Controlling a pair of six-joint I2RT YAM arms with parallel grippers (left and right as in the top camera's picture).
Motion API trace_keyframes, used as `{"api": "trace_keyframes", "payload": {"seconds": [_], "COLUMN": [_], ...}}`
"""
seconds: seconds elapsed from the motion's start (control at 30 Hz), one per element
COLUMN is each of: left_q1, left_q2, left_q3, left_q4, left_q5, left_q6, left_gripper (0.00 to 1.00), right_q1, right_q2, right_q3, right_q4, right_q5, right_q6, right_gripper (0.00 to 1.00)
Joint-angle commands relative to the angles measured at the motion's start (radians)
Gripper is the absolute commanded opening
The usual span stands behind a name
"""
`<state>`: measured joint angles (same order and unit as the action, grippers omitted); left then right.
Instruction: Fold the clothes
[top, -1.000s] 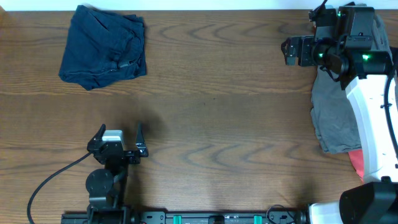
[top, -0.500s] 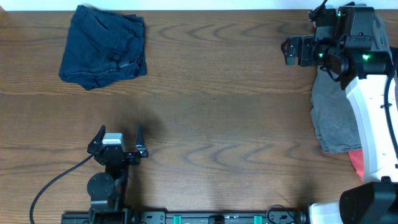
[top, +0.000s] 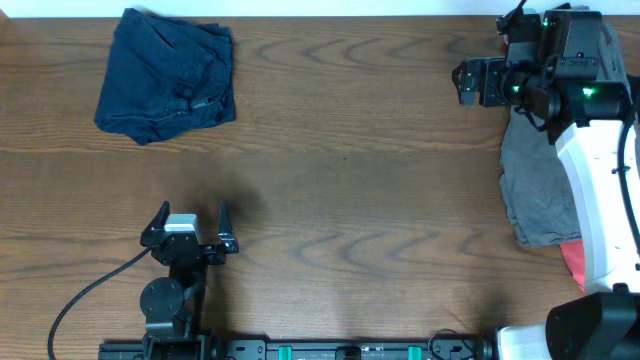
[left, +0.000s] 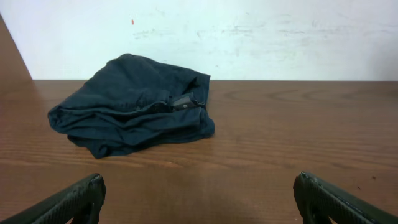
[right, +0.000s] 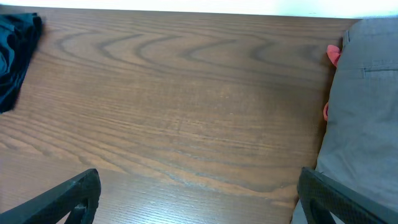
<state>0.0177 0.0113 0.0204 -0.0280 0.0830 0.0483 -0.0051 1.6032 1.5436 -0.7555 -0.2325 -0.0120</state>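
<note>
Left gripper (top: 192, 212) lower left, right gripper (top: 462, 82) upper right: both spread wide, holding nothing. Navy shorts (top: 165, 75) bunched upper left; grey trousers (top: 540, 190) and coral-pink piece (top: 573, 262) at right edge (partly under the arm). Risk of pinching several layers or dragging trousers off table (top: 350, 180); plenty of bare wood mid-frame.

A broad stretch of bare table (top: 370, 180) is left open between the shorts (top: 165, 75) at the far left corner and the trousers (top: 540, 190) along the right edge. The right side is also taken up by the right arm (top: 600, 190), stretched over the trousers, and the near left by the left gripper (top: 192, 210).
</note>
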Motion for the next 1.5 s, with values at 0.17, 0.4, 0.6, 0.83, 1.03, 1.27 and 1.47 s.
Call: {"api": "trace_keyframes", "payload": {"seconds": [0.17,0.4,0.6,0.83,1.03,1.27,1.47], "left_q1": [-0.003,-0.003,-0.003,-0.003,-0.003,-0.003,-0.003], "left_q2": [-0.006,-0.006,-0.006,-0.006,-0.006,-0.006,-0.006], "left_q3": [-0.016,-0.016,-0.016,-0.016,-0.016,-0.016,-0.016], "left_q4": [-0.034,-0.034,-0.034,-0.034,-0.034,-0.034,-0.034], "left_q5": [0.018,0.018,0.018,0.018,0.018,0.018,0.018], "left_q6": [-0.009,-0.009,-0.009,-0.009,-0.009,-0.009,-0.009], "left_gripper": [0.98,0.98,0.97,0.98,0.98,0.98,0.98], "right_q1": [0.005,0.005,0.005,0.008,0.019,0.019,0.038], "right_q2": [-0.002,-0.002,-0.002,-0.098,-0.333,-0.7,-0.987], "right_q3": [0.014,0.014,0.013,-0.052,-0.413,-0.869,-1.194], "right_q4": [0.0,0.0,0.0,0.056,0.45,0.649,0.772], "right_q5": [-0.004,-0.004,-0.004,0.035,0.057,0.087,0.075], "right_q6": [-0.011,-0.012,-0.012,-0.012,-0.012,-0.012,-0.011], "right_gripper": [0.99,0.99,0.99,0.99,0.99,0.99,0.99]}}
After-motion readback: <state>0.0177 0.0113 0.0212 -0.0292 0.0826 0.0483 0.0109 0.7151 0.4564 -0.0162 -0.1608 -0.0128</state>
